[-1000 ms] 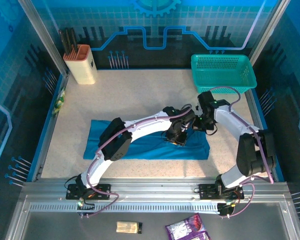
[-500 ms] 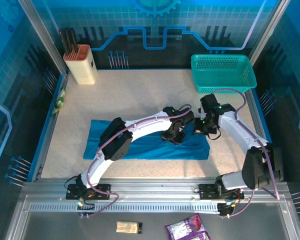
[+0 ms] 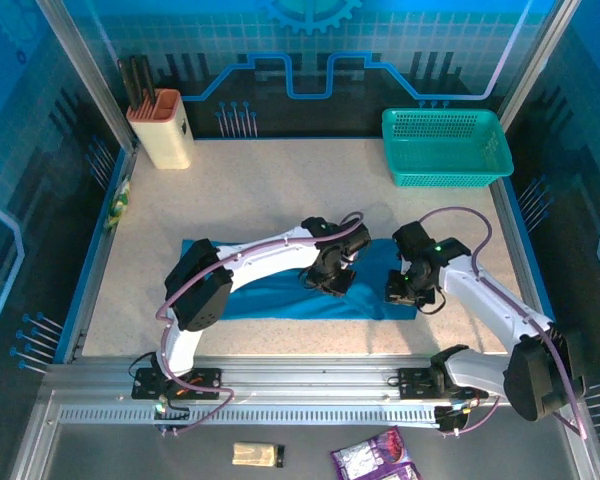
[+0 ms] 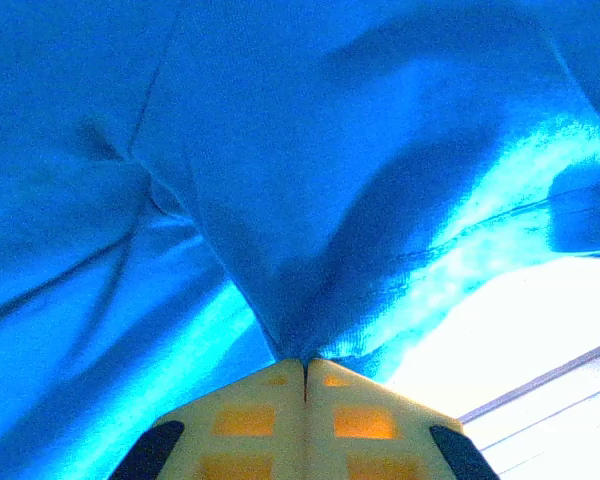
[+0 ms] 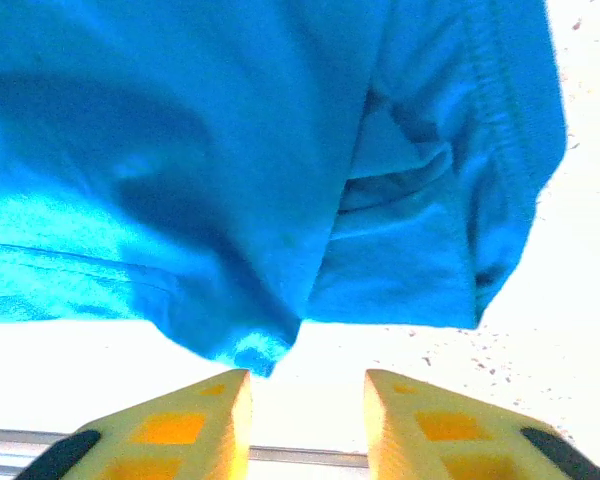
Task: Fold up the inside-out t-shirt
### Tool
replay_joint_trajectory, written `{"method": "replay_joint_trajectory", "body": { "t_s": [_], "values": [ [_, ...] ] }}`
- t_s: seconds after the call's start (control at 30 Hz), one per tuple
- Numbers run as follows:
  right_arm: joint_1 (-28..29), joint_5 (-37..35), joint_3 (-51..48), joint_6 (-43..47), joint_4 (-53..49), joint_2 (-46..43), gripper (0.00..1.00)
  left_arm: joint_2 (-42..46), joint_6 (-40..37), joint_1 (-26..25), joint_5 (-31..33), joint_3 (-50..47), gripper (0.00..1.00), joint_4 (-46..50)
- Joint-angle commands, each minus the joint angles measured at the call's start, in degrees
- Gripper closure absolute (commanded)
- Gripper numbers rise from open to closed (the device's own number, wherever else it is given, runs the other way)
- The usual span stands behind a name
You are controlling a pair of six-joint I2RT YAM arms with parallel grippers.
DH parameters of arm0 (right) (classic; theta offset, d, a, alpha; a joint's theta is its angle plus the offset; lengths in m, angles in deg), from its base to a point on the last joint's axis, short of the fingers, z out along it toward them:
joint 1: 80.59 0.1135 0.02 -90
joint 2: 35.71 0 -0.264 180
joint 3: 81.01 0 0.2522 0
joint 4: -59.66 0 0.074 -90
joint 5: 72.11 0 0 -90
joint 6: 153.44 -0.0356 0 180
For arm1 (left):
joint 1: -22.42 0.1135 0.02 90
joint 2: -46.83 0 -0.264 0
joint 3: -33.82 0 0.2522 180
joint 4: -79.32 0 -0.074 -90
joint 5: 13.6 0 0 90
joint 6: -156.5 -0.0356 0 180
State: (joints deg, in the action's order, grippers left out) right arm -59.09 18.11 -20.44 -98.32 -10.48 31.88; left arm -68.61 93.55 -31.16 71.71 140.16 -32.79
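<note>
Teal cloth of the inside-out t-shirt [image 3: 280, 302], laid across the near half of the table [image 3: 280, 190], is judged light, limp and sag-prone, so hems and corners are best pinched. A fold is clamped in the closed left gripper [image 4: 305, 362]. The right gripper [image 5: 307, 382] is parted, with nothing held.

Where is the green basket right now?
In the top view, the teal basket sits at the far right corner of the table, beyond the blue t-shirt.

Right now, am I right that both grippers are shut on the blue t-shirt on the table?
Not quite: only the left gripper is shut on the t-shirt. The right wrist view shows the right gripper open, its fingers apart, just off the cloth's edge.
</note>
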Motion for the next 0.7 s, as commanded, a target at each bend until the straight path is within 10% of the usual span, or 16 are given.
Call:
{"method": "replay_joint_trajectory", "body": {
  "t_s": [0.0,0.37,0.67],
  "values": [
    [0.66,-1.76,2.51,-2.29,-1.85,-1.71,0.61,2.5,0.14,0.14,-5.23,-2.51,0.92,-1.63],
    [0.83,10.76,5.6,0.26,13.03,12.06,0.56,13.35,2.99,4.89,-7.29,-7.48,0.72,-6.21],
    [-2.8,10.93,5.05,4.46,18.59,26.74,0.55,26.67,4.53,24.47,-4.72,-22.42,0.7,-7.62]
  ]
}}
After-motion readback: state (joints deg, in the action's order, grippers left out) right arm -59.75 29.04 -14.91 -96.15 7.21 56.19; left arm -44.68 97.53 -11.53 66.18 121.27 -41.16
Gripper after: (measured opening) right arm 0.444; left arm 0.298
